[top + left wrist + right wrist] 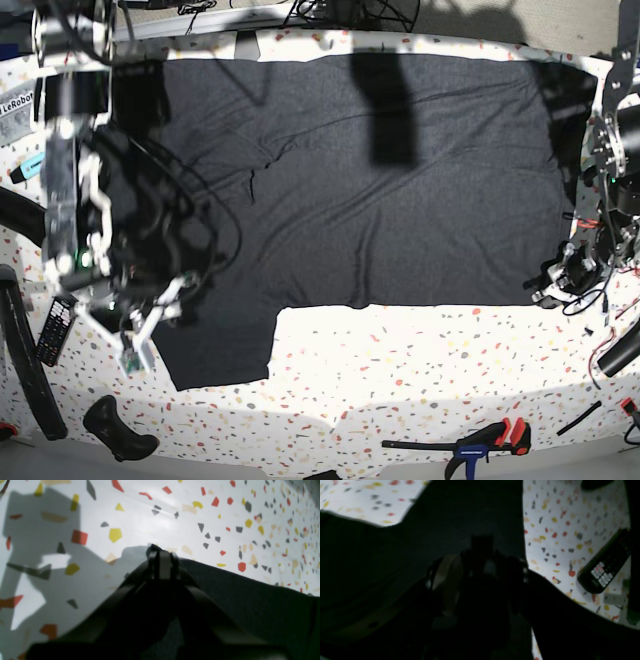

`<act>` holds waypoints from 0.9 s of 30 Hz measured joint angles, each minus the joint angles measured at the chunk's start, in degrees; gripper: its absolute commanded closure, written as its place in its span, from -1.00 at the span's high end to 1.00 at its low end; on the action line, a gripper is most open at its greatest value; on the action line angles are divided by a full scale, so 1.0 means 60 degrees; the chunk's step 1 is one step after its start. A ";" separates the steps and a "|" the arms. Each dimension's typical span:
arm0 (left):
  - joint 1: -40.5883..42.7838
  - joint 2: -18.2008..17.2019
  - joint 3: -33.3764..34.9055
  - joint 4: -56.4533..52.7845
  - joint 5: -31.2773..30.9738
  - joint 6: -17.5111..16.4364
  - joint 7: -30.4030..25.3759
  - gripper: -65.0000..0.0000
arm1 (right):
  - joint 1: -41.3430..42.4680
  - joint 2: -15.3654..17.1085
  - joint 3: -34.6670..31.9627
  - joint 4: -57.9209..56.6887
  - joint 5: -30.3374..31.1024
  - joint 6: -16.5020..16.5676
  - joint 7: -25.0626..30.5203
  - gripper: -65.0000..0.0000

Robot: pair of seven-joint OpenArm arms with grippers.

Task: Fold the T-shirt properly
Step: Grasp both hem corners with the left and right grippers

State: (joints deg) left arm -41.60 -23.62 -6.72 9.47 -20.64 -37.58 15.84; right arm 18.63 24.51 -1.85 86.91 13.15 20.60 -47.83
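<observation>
The left gripper (162, 555) has its fingers pressed together at the edge of the T-shirt (380, 180), and the wrist view shows the dark tips meeting right where the cloth ends, though whether fabric is caught between them cannot be told. In the base view this gripper (562, 280) sits at the near right corner of the shirt's hem, low against the table (400, 370).

The right gripper (481, 555) is hard to read in its own dim view, but its jaws are partly open and not pinching the cloth. In the base view it (140, 335) hovers over the near left sleeve, well above the fabric.

The T-shirt lies spread flat and plain side up across the far half of the speckled white table, its body running left to right, with one short sleeve reaching toward the near left.

Outward from the shirt, a black remote control (54, 330) lies at the left edge, also seen in the right wrist view (605, 562). A black-handled tool (118, 428) rests near the front left, and a clamp with red and black grips (475, 440) lies at the front right. No containers appear on the table.
</observation>
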 measured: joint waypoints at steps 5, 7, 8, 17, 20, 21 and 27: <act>0.0000 0.0000 0.0000 0.0000 0.0007 -0.0018 0.0033 -1.00 | 0.1705 0.0004 0.0004 -0.3246 0.0222 -0.0069 -0.0011 -0.04; 0.0000 0.0000 0.0000 0.0000 0.0015 -0.0018 0.0044 -1.00 | 0.2379 0.0004 0.0011 -0.4517 0.0368 -0.0076 -0.0044 -0.04; 0.0000 0.0000 0.0000 0.0000 0.0018 -0.0022 0.0029 -1.00 | 0.2699 0.0000 0.0011 -0.5162 0.0350 -0.0080 -0.0047 -0.04; 0.0004 -0.0004 0.0000 0.0000 0.0029 -0.0022 0.0004 -1.00 | 0.3861 0.0018 0.0044 -0.9209 0.0324 0.1719 0.0215 -0.01; 0.0007 0.0000 0.0000 0.0000 0.0029 -0.0022 0.0004 -1.00 | 0.3901 0.0015 0.0055 -0.9329 0.0324 0.2055 0.0219 0.14; 0.0007 -0.0004 0.0000 0.0000 0.0025 -0.0022 0.0000 -1.00 | 0.3898 0.0018 0.0055 -0.9337 0.0328 0.2120 0.0222 0.18; 0.0007 -0.0004 0.0000 0.0000 0.0025 -0.0022 0.0004 -1.00 | 0.4084 0.0018 0.0055 -0.9373 0.0295 0.2146 0.0211 0.22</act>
State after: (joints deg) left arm -41.56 -23.64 -6.72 9.47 -20.49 -37.71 15.86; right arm 43.13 24.62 -1.52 30.68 14.92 33.47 -46.57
